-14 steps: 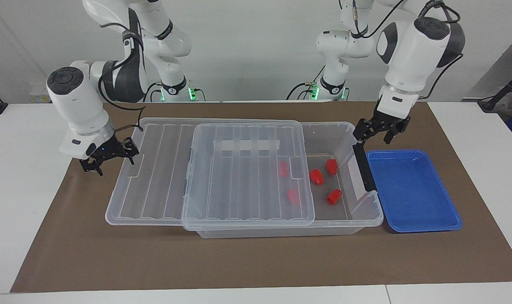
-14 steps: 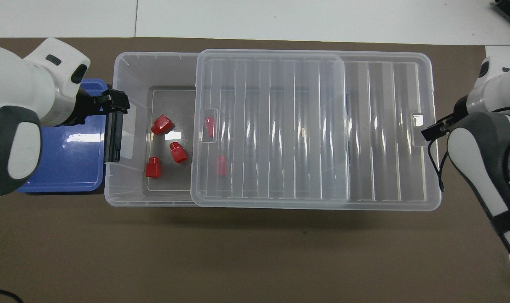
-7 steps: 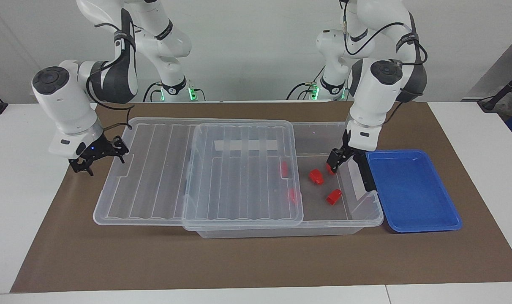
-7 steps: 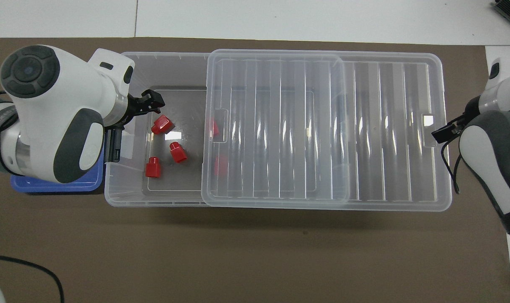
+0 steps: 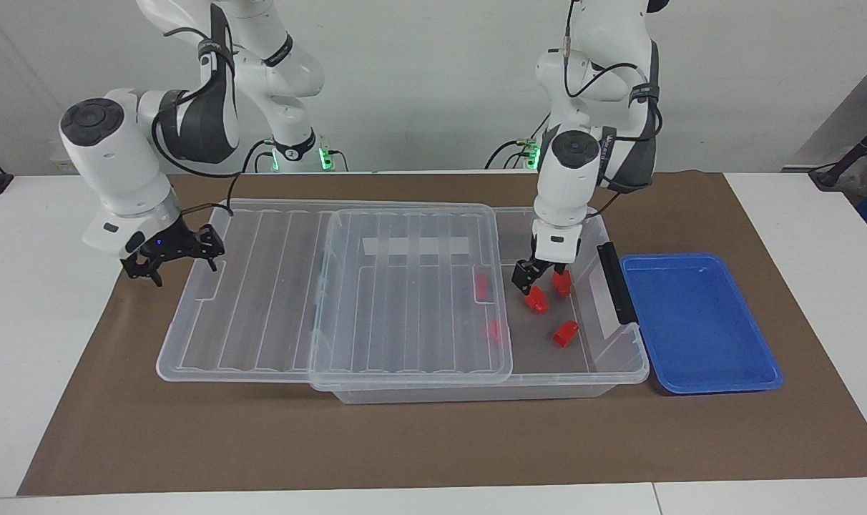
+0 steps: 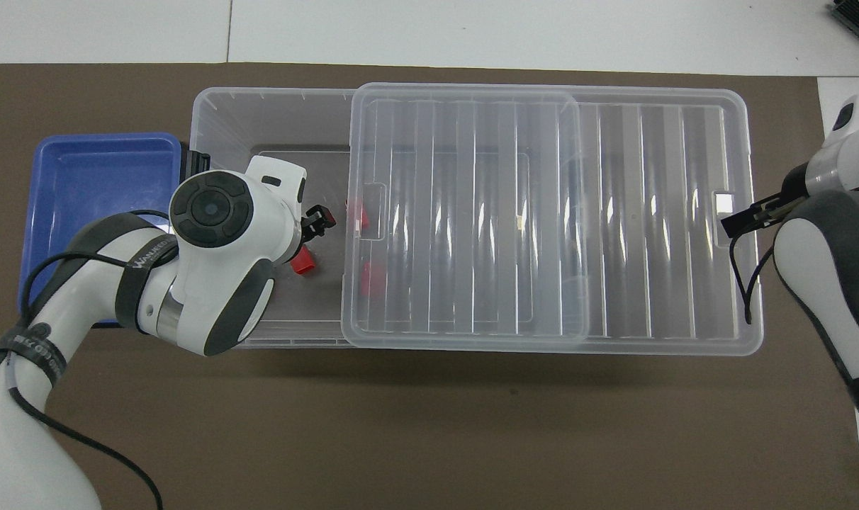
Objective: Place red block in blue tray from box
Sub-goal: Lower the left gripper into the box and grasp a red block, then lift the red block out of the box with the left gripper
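Note:
The clear box (image 5: pixel 623 373) lies with its ribbed lid (image 5: pixel 405 300) slid toward the right arm's end, so the end beside the blue tray (image 5: pixel 698 322) is uncovered. Three red blocks lie in that uncovered part (image 5: pixel 536 301), (image 5: pixel 562 285), (image 5: pixel 565 332). Two more show through the lid (image 5: pixel 481 285). My left gripper (image 5: pixel 541 277) is open, down inside the box just over the two red blocks nearest the robots. My right gripper (image 5: pixel 170 257) is at the lid's edge at the right arm's end. In the overhead view the left arm hides two blocks; three red blocks show.
The box's black handle (image 5: pixel 614 282) stands between the open end and the blue tray (image 6: pixel 96 177), which holds nothing. A brown mat (image 5: pixel 433 443) covers the table under everything. The lid (image 6: pixel 472 212) overhangs the box (image 6: pixel 210 113) at the right arm's end.
My left gripper came from above the black handle down into the box to the red blocks. The lid slid toward the right arm's end with my right gripper.

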Robot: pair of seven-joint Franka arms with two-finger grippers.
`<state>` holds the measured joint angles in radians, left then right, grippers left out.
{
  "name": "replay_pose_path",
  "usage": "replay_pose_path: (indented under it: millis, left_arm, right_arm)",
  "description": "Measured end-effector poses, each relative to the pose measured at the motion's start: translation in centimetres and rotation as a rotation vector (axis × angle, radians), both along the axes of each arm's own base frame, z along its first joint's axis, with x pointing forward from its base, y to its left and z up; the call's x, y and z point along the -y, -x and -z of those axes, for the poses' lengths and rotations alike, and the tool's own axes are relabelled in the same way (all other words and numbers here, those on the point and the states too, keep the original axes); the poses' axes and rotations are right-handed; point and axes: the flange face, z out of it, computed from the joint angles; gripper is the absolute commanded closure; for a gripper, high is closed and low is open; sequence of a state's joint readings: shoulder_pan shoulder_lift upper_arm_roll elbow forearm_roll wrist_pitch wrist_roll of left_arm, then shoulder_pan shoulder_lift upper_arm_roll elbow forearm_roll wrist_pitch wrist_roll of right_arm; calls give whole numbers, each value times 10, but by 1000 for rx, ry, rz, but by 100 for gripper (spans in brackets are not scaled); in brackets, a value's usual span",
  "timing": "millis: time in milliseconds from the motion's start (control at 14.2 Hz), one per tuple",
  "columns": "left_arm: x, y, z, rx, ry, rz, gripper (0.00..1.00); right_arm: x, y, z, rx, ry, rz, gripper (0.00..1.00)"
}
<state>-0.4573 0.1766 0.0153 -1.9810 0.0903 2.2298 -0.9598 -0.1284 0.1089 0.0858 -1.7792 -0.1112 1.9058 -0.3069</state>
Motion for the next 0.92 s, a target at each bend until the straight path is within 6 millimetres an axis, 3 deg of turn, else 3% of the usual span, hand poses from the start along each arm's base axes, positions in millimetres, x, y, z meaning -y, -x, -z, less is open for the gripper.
replay_pose_path:
  millis: [282,423,704,915]
  left_arm:
    - [-9,15,42,7,6,4,0]
    - [-11,18,62,8,-22,34,0]
    - [-8,15,82,23,-34,61,0]
    - [-9,14,82,26,-42,105,16]
  right_arm:
    - [-53,15,-30,35,0,195,1]
    - [-68,20,-43,63,-22,270,1]
    - [-79,28,-81,109,-74,384,1]
    - [-82,31,-120,112,-123,436,1]
